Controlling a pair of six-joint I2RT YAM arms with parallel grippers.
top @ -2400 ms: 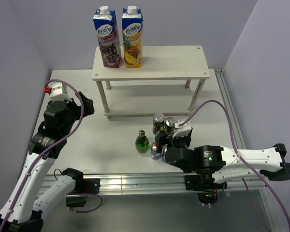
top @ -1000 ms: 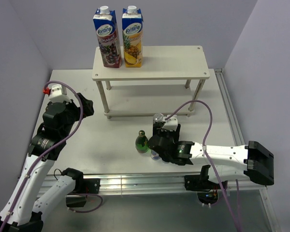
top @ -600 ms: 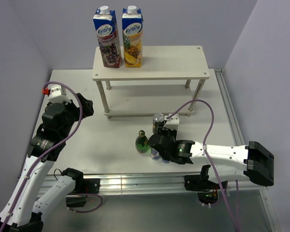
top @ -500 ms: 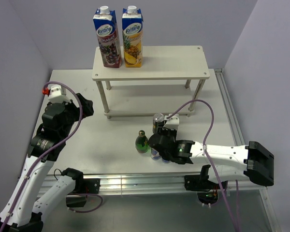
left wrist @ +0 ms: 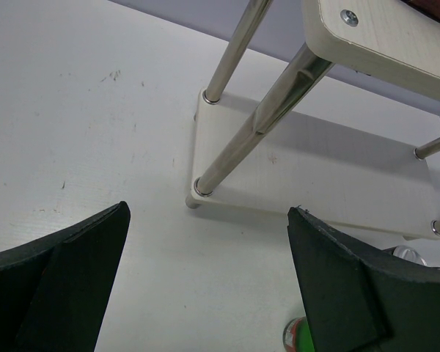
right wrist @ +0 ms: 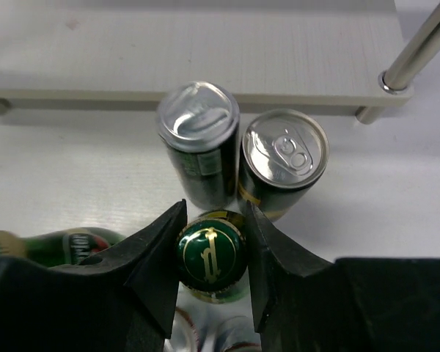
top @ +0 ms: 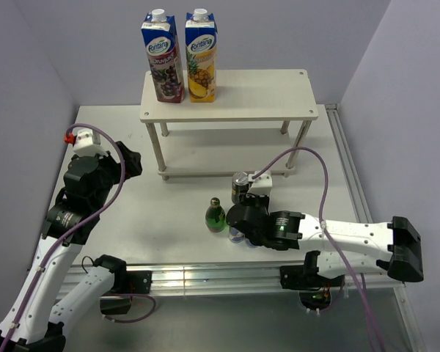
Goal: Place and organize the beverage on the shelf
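My right gripper (right wrist: 211, 253) is shut on the green, gold-marked cap of a green glass bottle (right wrist: 210, 287) that stands upright among the drinks. Just behind it stand two dark cans (right wrist: 198, 121) (right wrist: 286, 150) with silver tops. A second green bottle (right wrist: 66, 246) stands to its left, apart from the group (top: 215, 215). From above, my right gripper (top: 243, 214) covers the held bottle, and one can (top: 240, 182) shows behind it. The white shelf (top: 235, 95) stands further back. My left gripper (left wrist: 205, 286) hangs open over bare table, near the shelf's left legs (top: 132, 163).
Two tall juice cartons (top: 163, 59) (top: 201, 57) stand on the left end of the shelf's top board. The lower board (top: 227, 154) is bare. Blurred silver can tops (right wrist: 205, 334) sit right under my right gripper. A metal rail (top: 345, 169) runs along the table's right edge.
My right gripper's jaws have closed onto the bottle cap, and the right arm's elbow has swung a little to the right. The left arm has stayed still.
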